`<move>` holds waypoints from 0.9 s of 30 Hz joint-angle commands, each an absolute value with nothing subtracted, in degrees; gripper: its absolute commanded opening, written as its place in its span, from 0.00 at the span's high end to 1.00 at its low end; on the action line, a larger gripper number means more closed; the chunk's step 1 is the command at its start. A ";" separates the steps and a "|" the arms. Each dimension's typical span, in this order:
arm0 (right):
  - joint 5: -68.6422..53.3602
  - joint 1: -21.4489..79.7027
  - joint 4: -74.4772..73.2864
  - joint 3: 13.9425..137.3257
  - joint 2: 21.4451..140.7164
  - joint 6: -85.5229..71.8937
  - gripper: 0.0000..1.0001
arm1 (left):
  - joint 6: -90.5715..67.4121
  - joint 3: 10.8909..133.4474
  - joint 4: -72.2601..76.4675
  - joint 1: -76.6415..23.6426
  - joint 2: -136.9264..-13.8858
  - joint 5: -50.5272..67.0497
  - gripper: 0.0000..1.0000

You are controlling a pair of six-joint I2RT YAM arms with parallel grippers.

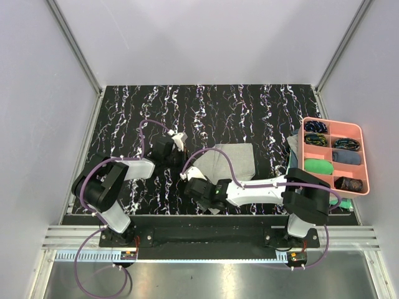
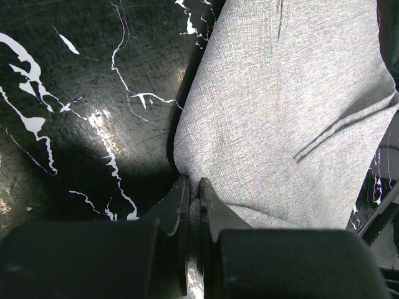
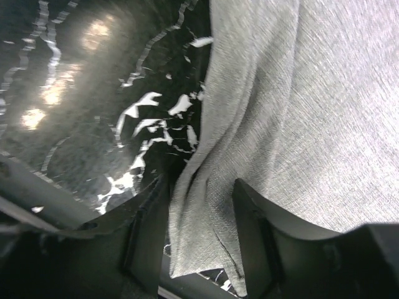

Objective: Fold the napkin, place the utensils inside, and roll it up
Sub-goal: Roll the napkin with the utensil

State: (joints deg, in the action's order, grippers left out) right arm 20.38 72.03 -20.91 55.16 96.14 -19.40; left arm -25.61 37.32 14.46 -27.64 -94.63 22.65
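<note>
The grey napkin lies crumpled right of the table's middle, with its left corner raised. My left gripper is at that left side. In the left wrist view the left gripper is shut on the edge of the napkin, and cloth shows between the pads. My right gripper is at the near left corner. In the right wrist view the right gripper stands open, and a folded edge of the napkin runs loose between its fingers. The utensils are out of view.
A pink tray with compartments stands at the right edge. It holds dark rings, a green cloth and a grey-blue cloth. The black marbled tabletop ends at a rail just in front of the arm bases.
</note>
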 commanded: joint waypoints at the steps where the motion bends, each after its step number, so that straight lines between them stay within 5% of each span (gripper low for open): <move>1: 24.61 72.33 -23.03 56.78 97.73 -21.70 0.48 | -24.26 35.33 9.23 -27.42 -96.15 19.86 1.00; 5: 24.61 72.33 -24.17 55.99 98.52 -23.29 0.51 | -24.00 35.07 9.23 -27.16 -95.71 19.86 1.00; 17: 5.67 71.02 -21.98 55.28 96.51 -21.45 1.00 | -22.85 35.33 6.07 -26.81 -92.03 18.29 1.00; 27: -19.76 57.93 -8.10 46.51 91.05 -23.29 1.00 | -22.41 36.56 -0.26 -26.63 -90.00 13.27 1.00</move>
State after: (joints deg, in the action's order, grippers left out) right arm -4.49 62.35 -14.98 50.50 93.45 -21.43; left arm -24.77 36.60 6.35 -27.38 -90.15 20.12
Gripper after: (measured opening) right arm 0.018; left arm 0.060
